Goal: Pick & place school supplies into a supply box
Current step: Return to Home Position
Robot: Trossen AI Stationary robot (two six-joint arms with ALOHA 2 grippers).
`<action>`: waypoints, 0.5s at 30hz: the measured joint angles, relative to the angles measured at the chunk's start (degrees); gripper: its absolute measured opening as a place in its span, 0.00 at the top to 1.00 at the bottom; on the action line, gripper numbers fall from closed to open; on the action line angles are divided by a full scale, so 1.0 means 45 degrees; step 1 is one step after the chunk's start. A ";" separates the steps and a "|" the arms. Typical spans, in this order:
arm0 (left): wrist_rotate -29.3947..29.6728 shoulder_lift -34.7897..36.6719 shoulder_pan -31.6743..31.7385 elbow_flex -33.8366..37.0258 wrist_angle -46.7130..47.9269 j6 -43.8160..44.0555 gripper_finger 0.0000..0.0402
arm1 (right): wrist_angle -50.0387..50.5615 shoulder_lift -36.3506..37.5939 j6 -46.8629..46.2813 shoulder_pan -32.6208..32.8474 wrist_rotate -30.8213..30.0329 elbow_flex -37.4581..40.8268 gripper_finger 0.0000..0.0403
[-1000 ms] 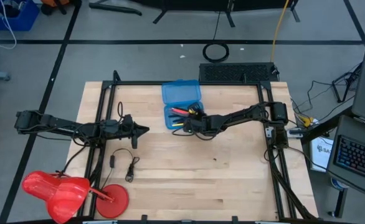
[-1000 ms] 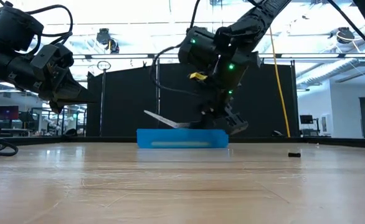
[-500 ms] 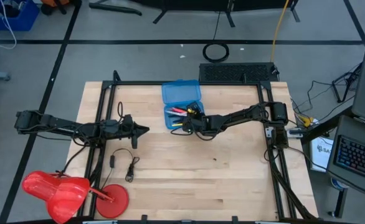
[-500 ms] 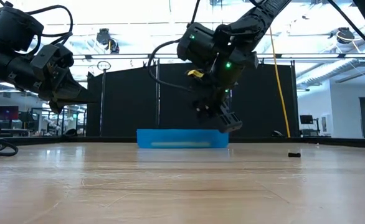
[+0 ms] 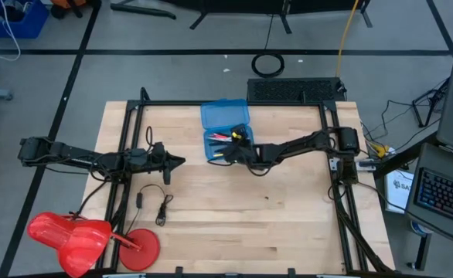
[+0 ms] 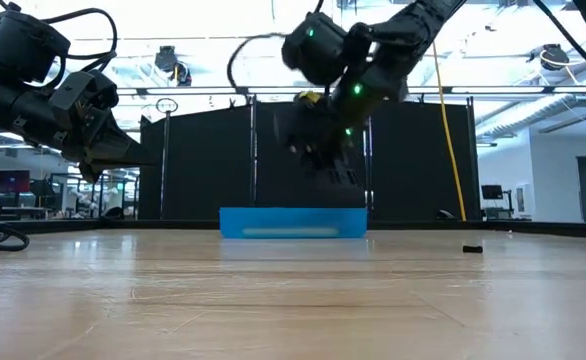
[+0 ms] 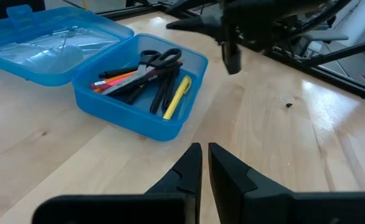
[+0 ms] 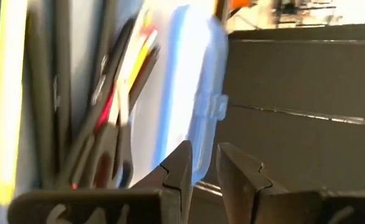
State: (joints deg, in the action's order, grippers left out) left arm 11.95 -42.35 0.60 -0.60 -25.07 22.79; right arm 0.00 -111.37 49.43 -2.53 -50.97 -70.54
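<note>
The bright blue supply box (image 5: 226, 131) lies open at the table's far middle, its lid (image 7: 52, 53) flat beside the tray (image 7: 139, 121). In the tray lie black-handled scissors (image 7: 161, 59), a yellow pen (image 7: 177, 96), an orange one (image 7: 117, 79) and dark pens. My right gripper (image 5: 238, 153) hangs above the tray's near side (image 6: 323, 165), holding nothing, its fingers a narrow gap apart (image 8: 202, 148). My left gripper (image 5: 178, 161) waits shut (image 7: 202, 149) above the table's left part.
A thin black cable with a plug (image 5: 153, 202) lies on the near-left part of the table. Red plastic objects (image 5: 80, 235) sit at the near-left corner. A small dark speck (image 5: 265, 198) lies right of centre. Bare wood stretches across the near half.
A second ago my right gripper held the scissors low over the tray. It let them go into the tray, then rose a little above the box and shifted slightly toward the table's left. The scissors now lie among the pens.
</note>
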 joint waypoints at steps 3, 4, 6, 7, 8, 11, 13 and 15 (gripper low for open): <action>0.0008 -0.0004 0.0000 0.0000 -0.0017 -0.0005 0.92 | -0.0442 0.0276 -0.1241 0.0273 0.0035 0.0000 0.84; 0.0013 -0.0001 0.0000 0.0000 -0.0056 -0.0016 0.92 | -0.0420 0.0419 -0.1864 0.0382 0.0082 0.0000 0.84; 0.0013 -0.0003 0.0000 0.0000 -0.0197 -0.0085 0.92 | -0.0434 0.0722 -0.3147 0.0598 0.0730 0.0000 0.84; 0.0008 -0.0004 0.0000 0.0000 -0.0294 -0.0087 0.92 | -0.0388 0.0923 -0.3818 0.0716 0.1169 0.0000 0.84; 0.0008 -0.0001 0.0000 0.0000 -0.0368 -0.0087 0.92 | -0.0352 0.1084 -0.4526 0.0836 0.1719 0.0000 0.84; 0.0012 -0.0003 0.0000 0.0000 -0.0448 -0.0092 0.92 | -0.0279 0.1596 -0.6855 0.1135 0.3860 0.0000 0.84; 0.0013 0.0001 0.0000 0.0000 -0.0502 -0.0126 0.92 | -0.0338 0.1978 -0.8426 0.1283 0.5409 0.0000 0.84; 0.0013 -0.0004 0.0000 0.0000 -0.0493 -0.0122 0.92 | -0.0376 0.2329 -0.9792 0.1399 0.6992 0.0000 0.84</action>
State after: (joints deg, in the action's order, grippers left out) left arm 12.01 -42.37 0.60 -0.60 -27.29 22.24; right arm -1.69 -100.89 5.37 3.76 -19.50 -70.54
